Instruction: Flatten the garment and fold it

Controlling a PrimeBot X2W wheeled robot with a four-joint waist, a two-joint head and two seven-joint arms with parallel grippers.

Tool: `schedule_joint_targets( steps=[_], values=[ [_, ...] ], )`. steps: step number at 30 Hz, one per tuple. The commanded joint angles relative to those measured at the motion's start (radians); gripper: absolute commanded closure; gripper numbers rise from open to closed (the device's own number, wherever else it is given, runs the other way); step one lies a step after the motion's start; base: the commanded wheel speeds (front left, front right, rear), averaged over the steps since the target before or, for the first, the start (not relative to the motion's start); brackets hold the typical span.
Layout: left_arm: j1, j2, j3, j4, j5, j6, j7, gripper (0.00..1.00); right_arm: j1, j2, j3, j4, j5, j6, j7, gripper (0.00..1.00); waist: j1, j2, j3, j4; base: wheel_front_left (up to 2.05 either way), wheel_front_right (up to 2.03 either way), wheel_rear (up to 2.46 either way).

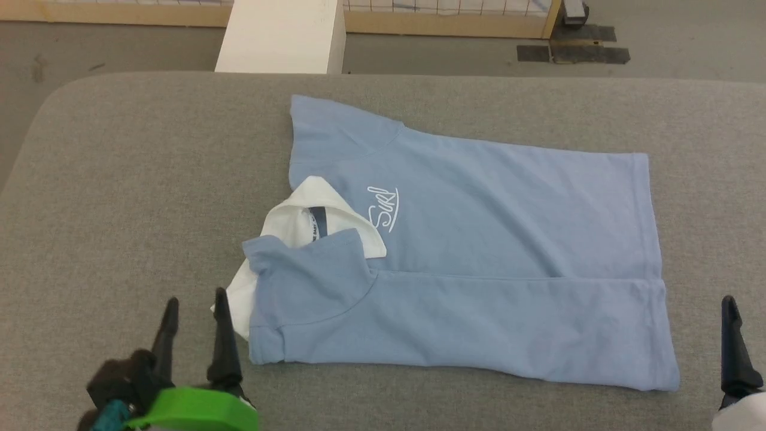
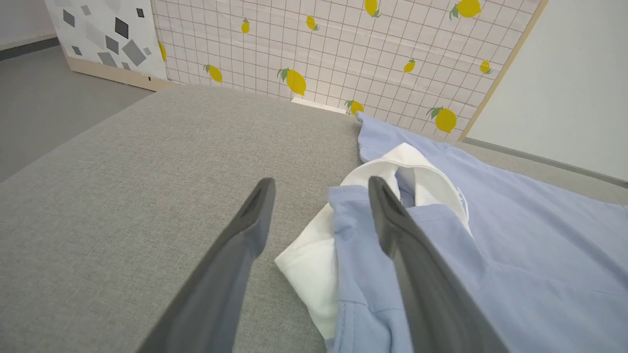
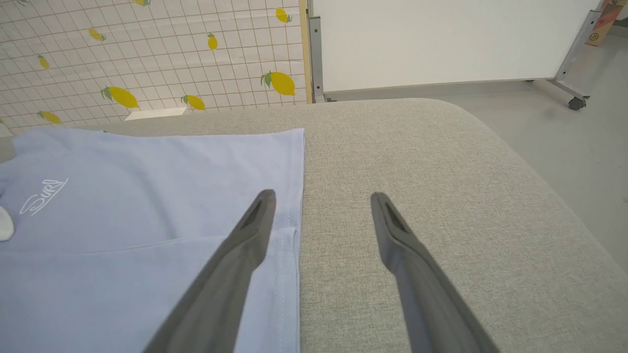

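The light blue garment (image 1: 479,239) lies on the grey table (image 1: 131,197), collar end to the left and hem to the right. Its near long edge is folded over onto the body, and the white collar (image 1: 299,215) shows at the left. My left gripper (image 1: 194,302) hovers open just off the collar corner; in the left wrist view its fingers (image 2: 260,215) straddle the white edge of the garment (image 2: 515,235). My right gripper (image 3: 321,198) is open above the hem of the garment (image 3: 147,220). One of its dark fingers (image 1: 733,341) rises at the lower right, beyond the hem corner.
A white post (image 1: 281,36) and a wooden-framed panel (image 1: 449,24) stand behind the table. A lemon-print screen (image 2: 343,49) and a white board on casters (image 3: 441,39) ring the area. The table's rounded edges drop to grey floor (image 3: 588,147) at left and right.
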Motion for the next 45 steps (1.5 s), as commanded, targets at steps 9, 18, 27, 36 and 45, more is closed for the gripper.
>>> schedule_joint_targets(
  steps=[9, 18, 27, 36, 45],
  values=[
    [0.001, -0.022, -0.040, 0.097, 0.023, -0.057, 0.089, 0.00, 0.001, 0.005, 0.013, 0.023, 0.011, -0.002, -0.026, 0.00, 0.0000, 0.0000, -0.014, 0.014, 0.00, 0.00, 0.00],
    [-0.122, 0.029, -0.101, 0.165, -0.043, -0.104, 0.380, 0.00, -0.022, 0.006, 0.022, 0.007, 0.009, -0.002, -0.002, 0.00, 0.0000, 0.0000, 0.041, 0.009, 0.00, 0.00, 0.00],
    [-0.159, 0.005, -0.096, 0.238, -0.115, -0.080, 0.505, 0.00, -0.026, 0.006, 0.028, 0.000, 0.014, -0.002, 0.013, 0.00, 0.0000, 0.0000, 0.082, -0.008, 0.00, 0.00, 0.00],
    [-0.165, -0.006, -0.127, 0.281, -0.158, -0.123, 0.566, 1.00, -0.047, 0.005, 0.072, -0.009, -0.011, -0.002, 0.052, 0.00, 0.0000, 0.0000, 0.075, -0.010, 0.00, 0.00, 0.00],
    [-0.102, 0.026, -0.012, 0.167, -0.176, -0.082, 0.447, 1.00, -0.062, -0.078, 0.083, 0.018, 0.021, -0.002, 0.282, 0.00, 0.0000, 0.0000, 0.075, -0.011, 0.00, 0.00, 0.00]
  ],
)
